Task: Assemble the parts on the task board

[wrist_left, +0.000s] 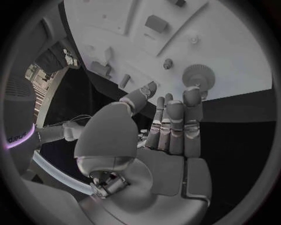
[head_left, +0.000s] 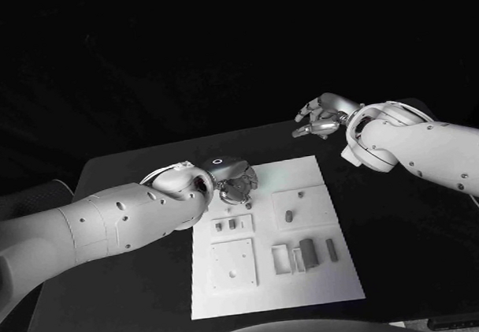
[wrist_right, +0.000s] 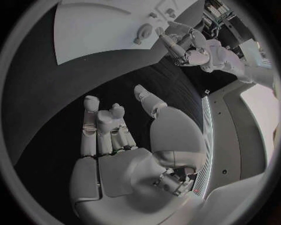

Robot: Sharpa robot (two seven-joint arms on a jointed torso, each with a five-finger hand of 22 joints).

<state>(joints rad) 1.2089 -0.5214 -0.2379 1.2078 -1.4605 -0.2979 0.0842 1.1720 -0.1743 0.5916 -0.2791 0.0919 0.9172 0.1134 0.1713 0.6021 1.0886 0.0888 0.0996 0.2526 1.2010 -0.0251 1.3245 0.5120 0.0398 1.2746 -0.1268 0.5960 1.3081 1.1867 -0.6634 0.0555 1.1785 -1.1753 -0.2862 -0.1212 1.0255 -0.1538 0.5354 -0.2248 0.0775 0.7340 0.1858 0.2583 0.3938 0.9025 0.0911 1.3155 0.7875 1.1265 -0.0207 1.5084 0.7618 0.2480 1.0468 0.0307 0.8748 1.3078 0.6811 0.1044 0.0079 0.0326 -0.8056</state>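
The task board [head_left: 272,238], one white plate, lay flat in the middle of the black desk [head_left: 406,237], its long side running away from the robot. On it I could count several small grey parts: two short pegs [head_left: 225,225] side by side in a recessed square on the left half, a small block [head_left: 289,216] in the square beside it, a dark upright bar [head_left: 309,254] near the board's nearer right area with a slimmer strip [head_left: 332,250] just beside it, and one toothed gear [wrist_left: 198,76] lying flat near the far edge. Further tiny pieces were too small to tell apart.

There were two arms and two hands. The left robot hand [head_left: 235,184] hung over the far left part of the board, palm turned toward the plate; in the left wrist view its fingers [wrist_left: 174,123] were bent and close together, with the thumb apart and nothing between them, their tips near the gear. Whether they touched it could not be told.

The right robot hand [head_left: 320,118] was off the board, above the desk's far right edge and well apart from the parts. The right wrist view showed its fingers [wrist_right: 100,126] partly curled and slightly spread, holding nothing.
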